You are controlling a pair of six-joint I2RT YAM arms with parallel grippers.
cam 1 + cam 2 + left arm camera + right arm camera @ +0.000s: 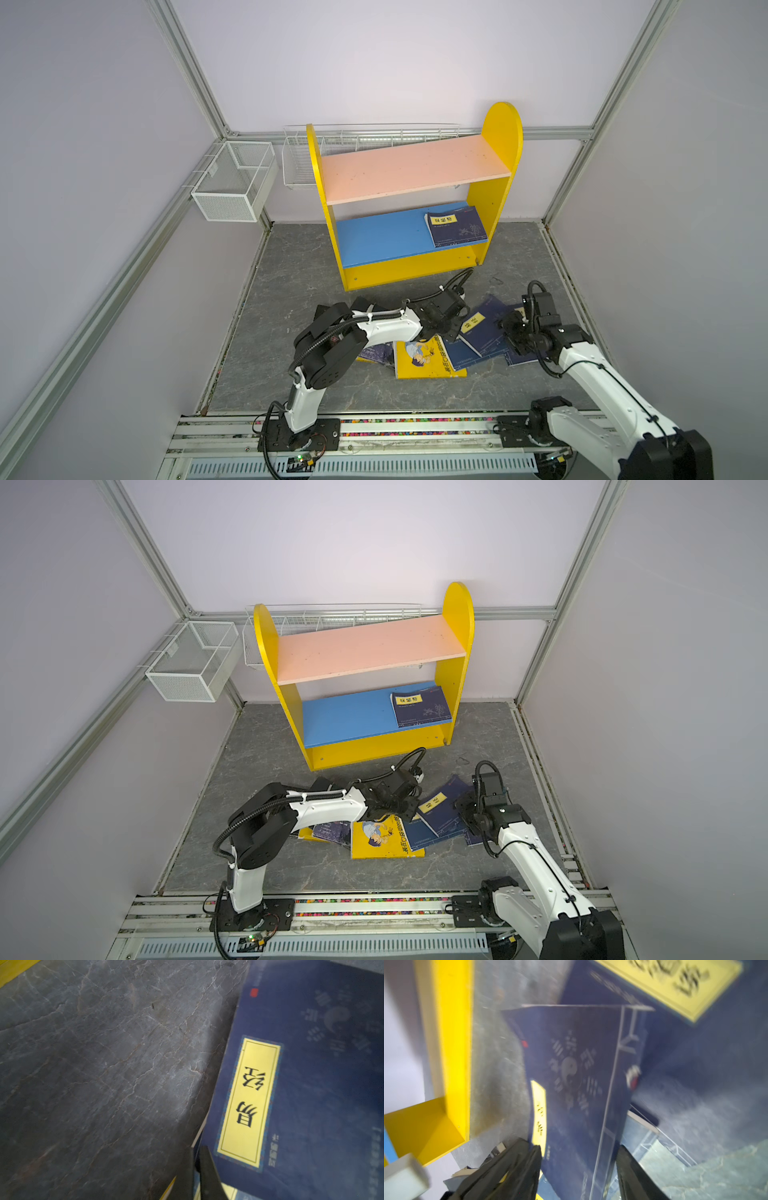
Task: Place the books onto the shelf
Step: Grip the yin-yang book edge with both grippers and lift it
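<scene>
The left gripper [196, 1165] is clenched on a corner of the top navy book [311, 1084], tipping it up off the pile [430, 359] on the grey surface [316, 282] before the shelf [415, 170], apparently so the right gripper [577, 1147], jaws apart, can straddle its other edge.

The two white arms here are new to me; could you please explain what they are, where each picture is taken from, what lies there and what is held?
They are robot arms, a left arm and a right arm, each ending in a two-fingered gripper. Two pictures look down from a camera overhead; the other two come from wrist cameras. On the grey surface stands a yellow shelf, one navy paperback already on its blue board. Nearer the arms lie a yellow cartoon book and several navy books. The left gripper is shut on the edge of a labelled navy book; the right gripper is open, jaws either side of seemingly the same book.
</scene>
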